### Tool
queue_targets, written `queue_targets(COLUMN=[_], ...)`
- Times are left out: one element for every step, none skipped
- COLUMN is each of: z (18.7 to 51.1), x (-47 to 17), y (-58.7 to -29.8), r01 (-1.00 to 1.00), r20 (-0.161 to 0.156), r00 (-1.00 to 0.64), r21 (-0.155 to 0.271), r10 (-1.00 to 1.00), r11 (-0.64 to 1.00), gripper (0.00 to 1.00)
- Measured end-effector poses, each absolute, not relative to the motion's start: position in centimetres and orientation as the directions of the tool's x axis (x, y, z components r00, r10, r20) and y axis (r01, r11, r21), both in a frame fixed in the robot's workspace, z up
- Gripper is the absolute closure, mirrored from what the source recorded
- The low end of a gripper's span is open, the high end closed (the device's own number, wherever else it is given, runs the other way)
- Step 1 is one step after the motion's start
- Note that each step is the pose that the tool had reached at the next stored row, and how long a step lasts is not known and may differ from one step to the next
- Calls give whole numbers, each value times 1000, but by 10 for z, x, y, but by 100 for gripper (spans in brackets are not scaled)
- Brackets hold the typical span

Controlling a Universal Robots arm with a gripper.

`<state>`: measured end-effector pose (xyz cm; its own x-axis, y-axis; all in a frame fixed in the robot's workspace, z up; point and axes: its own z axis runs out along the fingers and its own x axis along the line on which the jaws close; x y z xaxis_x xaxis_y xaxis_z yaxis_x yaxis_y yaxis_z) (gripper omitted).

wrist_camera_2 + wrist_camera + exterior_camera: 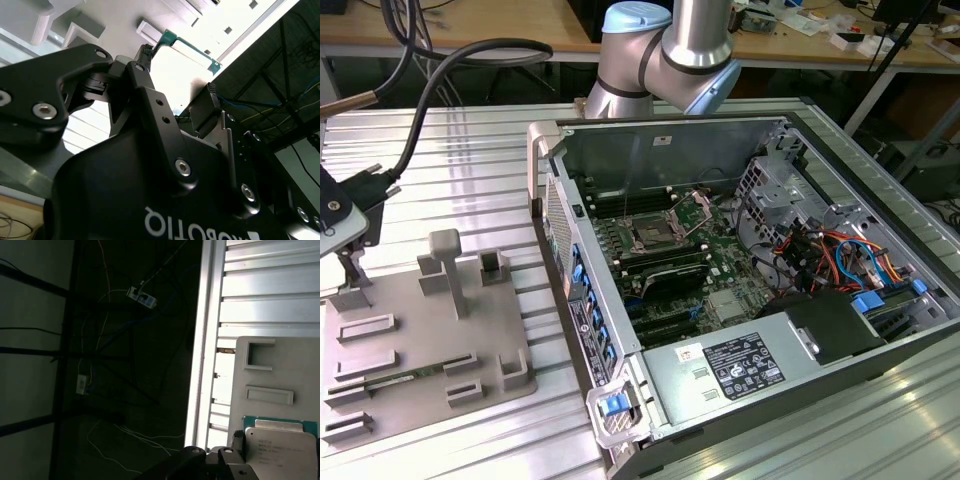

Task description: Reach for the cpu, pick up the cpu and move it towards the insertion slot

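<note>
Exterior view first. Shows the end effector [352, 275] at the exterior view's left edge, above a corner of a grey tray [420, 350] on the ribbed metal worktop [450, 130]. Thick black cable [417, 128] looping across the worktop toward it. Shows the arm [670, 50] rising behind an open computer case [670, 150] on the exterior view's right. Finds the insertion slot [650, 236] inside that case, on the green board [720, 260]: shiny frame, dark centre, well apart from the tray.

Next, the first wrist view. Finds the cpu [280, 452] (silvery top up, a strip of green rim along one side), just beside two rectangular recesses [260, 354] of the tray. Puts black end effector parts right at the cpu's edge. Much the same in the second wrist view: cpu glaring white, one green corner poking out past the end effector's black body. Cannot tell whether clamped on the cpu or merely close around it.
</note>
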<state>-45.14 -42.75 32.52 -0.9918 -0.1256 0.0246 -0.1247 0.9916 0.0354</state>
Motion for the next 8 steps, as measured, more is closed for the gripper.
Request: queue_targets(z=[325, 325, 325, 325, 326, 326, 326, 326], x=[-451, -452, -452, -452, -452, -452, -452, -452], y=[-427, -427, -427, -427, -427, -427, -427, -427], r01=[-125, -126, -127, -127, -128, -128, -129, -129], r20=[25, 25, 25, 25, 25, 25, 25, 25], r00=[-992, -992, -992, -991, -991, -991, -991, -991], r21=[35, 35, 35, 35, 35, 35, 35, 35], r10=[-126, -127, -127, -128, -128, -129, -130, -130], r11=[992, 991, 991, 991, 991, 991, 991, 991], gripper=[45, 45, 45, 45, 45, 45, 45, 45])
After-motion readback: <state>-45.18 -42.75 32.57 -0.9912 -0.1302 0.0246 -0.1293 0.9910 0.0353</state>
